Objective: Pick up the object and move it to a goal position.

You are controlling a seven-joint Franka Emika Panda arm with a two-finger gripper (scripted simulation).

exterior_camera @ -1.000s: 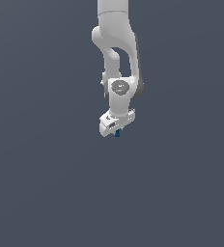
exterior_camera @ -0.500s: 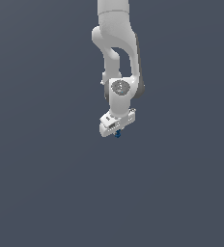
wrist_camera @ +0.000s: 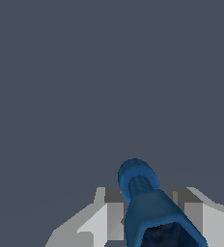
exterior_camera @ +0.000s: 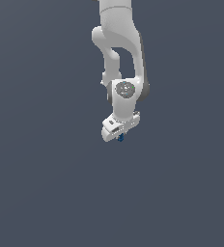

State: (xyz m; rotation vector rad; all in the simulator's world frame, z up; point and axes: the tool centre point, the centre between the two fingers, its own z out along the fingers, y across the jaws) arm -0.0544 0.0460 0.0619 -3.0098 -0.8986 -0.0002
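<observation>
My pincer [exterior_camera: 120, 138] was clamped on the blue object [wrist_camera: 145, 202] — pickup looked done — carrying it to the goal remained.

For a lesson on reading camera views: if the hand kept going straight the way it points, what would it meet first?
Nothing visible: beyond the hand and its blue object, the wrist view shows only plain grey, depth unclear.

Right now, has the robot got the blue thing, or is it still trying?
Grabbing looks done: the wrist view shows the blue object sitting between the gripper fingers. The exterior view shows just a blue speck under the gripper. Left: carrying it to the goal, which no picture shows.
</observation>
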